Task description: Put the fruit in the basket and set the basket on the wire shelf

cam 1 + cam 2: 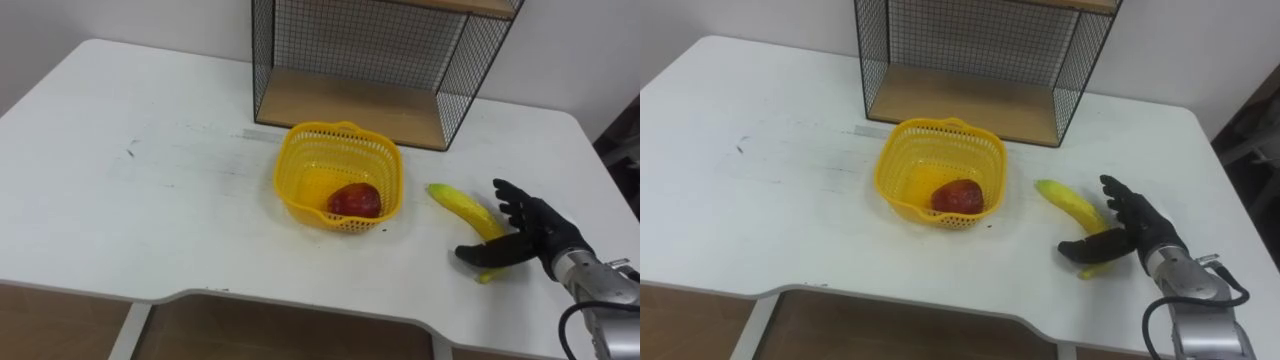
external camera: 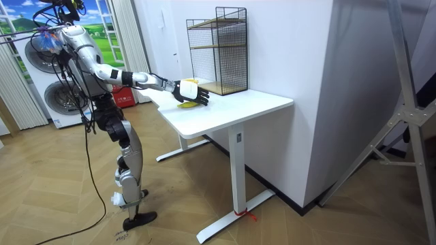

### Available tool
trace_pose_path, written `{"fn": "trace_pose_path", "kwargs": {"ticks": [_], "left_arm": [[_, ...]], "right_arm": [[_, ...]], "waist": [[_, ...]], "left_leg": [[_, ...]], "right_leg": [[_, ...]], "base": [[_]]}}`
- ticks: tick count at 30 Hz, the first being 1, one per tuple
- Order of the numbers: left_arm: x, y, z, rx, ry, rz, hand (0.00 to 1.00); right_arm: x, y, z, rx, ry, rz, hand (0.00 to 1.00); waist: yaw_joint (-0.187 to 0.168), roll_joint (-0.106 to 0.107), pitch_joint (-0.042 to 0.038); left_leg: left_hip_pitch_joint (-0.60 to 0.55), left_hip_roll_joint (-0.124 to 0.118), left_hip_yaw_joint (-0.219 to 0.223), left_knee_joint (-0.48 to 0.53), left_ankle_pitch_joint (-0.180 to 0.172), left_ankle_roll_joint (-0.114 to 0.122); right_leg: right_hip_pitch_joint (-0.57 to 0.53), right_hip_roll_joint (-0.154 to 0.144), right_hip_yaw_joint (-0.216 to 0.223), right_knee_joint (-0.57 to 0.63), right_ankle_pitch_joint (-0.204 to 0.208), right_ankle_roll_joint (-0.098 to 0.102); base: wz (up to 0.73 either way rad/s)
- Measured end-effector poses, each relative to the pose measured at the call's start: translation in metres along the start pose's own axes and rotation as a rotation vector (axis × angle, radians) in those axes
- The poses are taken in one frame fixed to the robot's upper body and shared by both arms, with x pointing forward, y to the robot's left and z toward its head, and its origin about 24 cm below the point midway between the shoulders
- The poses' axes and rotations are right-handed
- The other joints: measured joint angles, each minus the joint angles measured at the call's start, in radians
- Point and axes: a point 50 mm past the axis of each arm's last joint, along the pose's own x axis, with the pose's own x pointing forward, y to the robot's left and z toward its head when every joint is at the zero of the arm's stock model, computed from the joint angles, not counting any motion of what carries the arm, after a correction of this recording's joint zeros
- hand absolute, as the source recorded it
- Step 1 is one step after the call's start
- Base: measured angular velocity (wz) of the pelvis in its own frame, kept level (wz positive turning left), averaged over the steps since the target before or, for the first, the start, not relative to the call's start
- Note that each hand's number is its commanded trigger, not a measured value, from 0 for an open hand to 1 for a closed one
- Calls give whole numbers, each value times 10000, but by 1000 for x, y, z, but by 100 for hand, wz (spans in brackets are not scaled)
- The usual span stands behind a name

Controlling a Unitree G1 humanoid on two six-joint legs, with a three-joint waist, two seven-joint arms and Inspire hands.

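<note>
You see the yellow basket [image 1: 320, 150] upright near the middle of the white bench [image 1: 150, 200]. It is on the benchtop, not on the shelf. One red fruit [image 1: 355, 200] lies inside it, on the floor of the basket toward its 5 o'clock corner, touching the mesh wall.

The banana [image 1: 462, 208] is outside the basket, flat on the bench at the basket's 3 o'clock, near it but apart. It runs slantwise, with the greenish tip pointing to about 11 o'clock and the other end toward 5 o'clock.

Your right robot hand [image 1: 530, 240] comes in from 4 o'clock and rests at the banana's 5 o'clock end. It is released: fingers are straight and fanned out toward 11 o'clock, and the thumb lies across the banana's near end. The palm hides part of the fruit, but the banana is not lifted at all. Nothing is clasped.

The wire shelf [image 1: 350, 45] stands at the basket's 12 o'clock, at the back of the bench. Its lower wooden board [image 1: 350, 105] is bare, just behind the basket's rim.

In the room view the robot stands upright at the bench's end on the room view's left, with its right arm stretched out over the benchtop toward the shelf.
</note>
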Motion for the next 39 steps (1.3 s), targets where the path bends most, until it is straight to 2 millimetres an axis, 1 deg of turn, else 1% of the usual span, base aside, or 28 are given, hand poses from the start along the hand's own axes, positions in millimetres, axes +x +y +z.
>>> {"fn": "trace_pose_path", "kwargs": {"ticks": [3,6,9,12,17,31,37,39], "left_arm": [[0,0,0,40,-15,1,0],[0,0,2,56,-60,8,0],[0,-1,1,99,-23,-17,0],[0,-1,1,109,-20,-25,0],[1,0,6,99,-246,0,0],[2,-1,10,146,-301,-104,0],[3,-1,12,174,-338,-123,0],[3,-1,13,174,-366,-133,0]], "right_arm": [[5,-5,1,-494,244,-462,100],[6,-12,1,-1282,543,-703,100],[8,-14,1,-1590,796,-758,100],[8,-13,0,-1589,878,-605,100],[8,-12,0,-1589,940,-411,100],[9,-11,2,-1645,882,-236,100],[9,-11,5,-1682,748,-289,100],[9,-11,9,-1740,610,-315,100]], "waist": [[18,-11,0],[191,-19,-4],[280,-69,-9],[279,-132,-13],[284,-211,14],[265,-216,21],[274,-235,26],[272,-243,33]], "left_leg": [[82,2,0,-10,0,0],[96,4,1,-44,0,0],[100,2,2,-58,0,-1],[102,0,2,-66,0,-1],[104,-1,8,-66,0,0],[72,-2,35,-77,-1,0],[47,5,127,-111,-1,1],[45,10,172,-122,-1,1]], "right_leg": [[83,9,18,-13,-1,-1],[81,12,21,-27,-2,-1],[90,10,14,-30,-1,-1],[90,9,8,-32,-2,-1],[93,7,16,-29,-2,0],[74,4,29,-24,-3,3],[-41,5,140,2,-2,4],[-77,7,189,3,-1,5]], "base": [[0],[0],[0],[0],[0],[0],[-5],[-6]]}}
